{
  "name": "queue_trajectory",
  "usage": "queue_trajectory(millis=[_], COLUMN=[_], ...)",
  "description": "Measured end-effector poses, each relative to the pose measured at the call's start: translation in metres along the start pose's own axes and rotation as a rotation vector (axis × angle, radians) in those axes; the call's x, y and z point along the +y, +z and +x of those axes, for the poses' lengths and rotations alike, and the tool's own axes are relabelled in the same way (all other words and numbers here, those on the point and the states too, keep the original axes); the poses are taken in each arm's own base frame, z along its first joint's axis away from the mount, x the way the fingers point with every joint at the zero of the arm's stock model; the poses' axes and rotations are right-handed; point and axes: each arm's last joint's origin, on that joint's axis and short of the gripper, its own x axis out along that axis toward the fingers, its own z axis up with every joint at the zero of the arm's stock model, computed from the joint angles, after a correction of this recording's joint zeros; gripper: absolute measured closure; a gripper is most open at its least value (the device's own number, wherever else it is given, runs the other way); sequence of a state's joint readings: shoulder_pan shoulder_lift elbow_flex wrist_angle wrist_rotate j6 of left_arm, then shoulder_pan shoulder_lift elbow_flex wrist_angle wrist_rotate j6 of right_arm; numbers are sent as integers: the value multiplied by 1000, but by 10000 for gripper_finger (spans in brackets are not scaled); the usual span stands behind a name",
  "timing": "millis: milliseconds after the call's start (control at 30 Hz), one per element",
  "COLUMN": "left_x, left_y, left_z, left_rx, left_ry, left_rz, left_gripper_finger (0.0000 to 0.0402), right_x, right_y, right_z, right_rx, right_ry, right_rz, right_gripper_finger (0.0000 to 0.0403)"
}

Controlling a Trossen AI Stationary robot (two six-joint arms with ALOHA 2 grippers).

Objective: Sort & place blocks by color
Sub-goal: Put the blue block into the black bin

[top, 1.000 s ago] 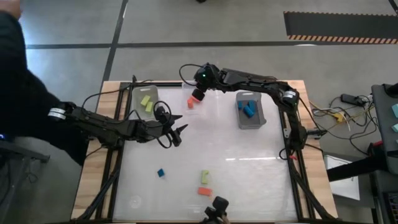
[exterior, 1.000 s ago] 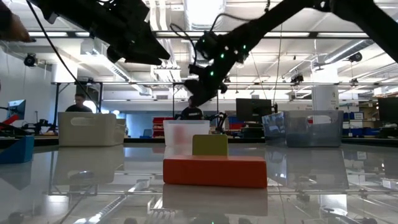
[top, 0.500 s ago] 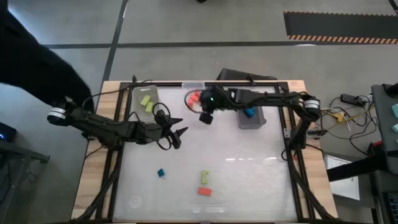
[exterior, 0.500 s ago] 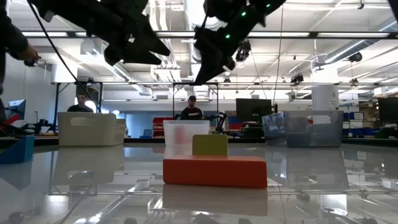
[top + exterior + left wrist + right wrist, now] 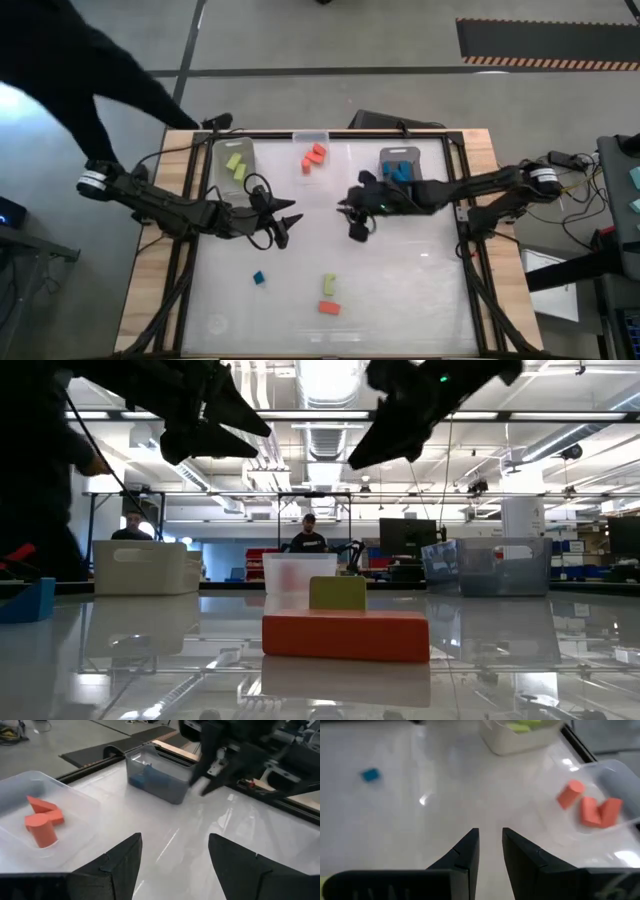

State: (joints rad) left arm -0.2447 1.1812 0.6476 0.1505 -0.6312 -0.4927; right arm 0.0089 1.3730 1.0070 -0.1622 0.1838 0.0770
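Note:
Three loose blocks lie near the table's near edge: a blue cube (image 5: 258,278), a lime green block (image 5: 329,285) and an orange-red bar (image 5: 329,308), which fills the foreground of the low view (image 5: 345,635) with the green block (image 5: 337,593) behind it. Sorted blocks lie in three bins at the far side: green ones (image 5: 235,165), orange-red ones (image 5: 313,155) and blue ones (image 5: 400,172). My left gripper (image 5: 287,221) hovers open left of centre. My right gripper (image 5: 355,224) hovers at mid-table, open by a narrow gap (image 5: 490,845) and empty.
A person's dark trouser leg shows beyond the table's far left corner. The white bin (image 5: 232,160), clear bin (image 5: 312,150) and grey bin (image 5: 402,178) line the far edge. Cables (image 5: 530,185) lie off the right side. Bare tabletop (image 5: 400,280) spreads across the near right.
My right gripper has swung away from above the clear bin with the orange-red blocks, toward the near edge and slightly right, and now hangs over mid-table. The person has stepped farther along toward the far left corner.

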Motion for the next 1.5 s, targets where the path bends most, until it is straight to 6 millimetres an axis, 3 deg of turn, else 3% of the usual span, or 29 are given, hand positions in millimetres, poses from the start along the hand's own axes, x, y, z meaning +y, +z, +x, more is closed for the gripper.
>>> queue_trajectory(millis=[433,867,1033,1233,1367,1500], left_x=[-28,-45,-51,-53,-63,-81], left_y=[-17,-34,-42,-47,-56,-70], left_z=[11,5,-3,-16,-18,-20], left_rx=[-13,125,281,574,830,1024], left_ry=[-89,-210,-171,13,63,-22], left_rz=[-35,-209,-257,-337,-252,5], left_gripper_finger=[187,187,187,187,187,187], right_x=[32,28,28,29,29,28], right_y=[-40,-65,-64,-64,-64,-65], right_z=[-22,-30,-30,-29,-29,-29], right_rx=[-275,-298,-308,-313,-311,-310], right_ry=[134,144,145,145,145,145], right_rz=[-64,-62,-60,-59,-59,-59], right_gripper_finger=[332,339,339,339,339,339])
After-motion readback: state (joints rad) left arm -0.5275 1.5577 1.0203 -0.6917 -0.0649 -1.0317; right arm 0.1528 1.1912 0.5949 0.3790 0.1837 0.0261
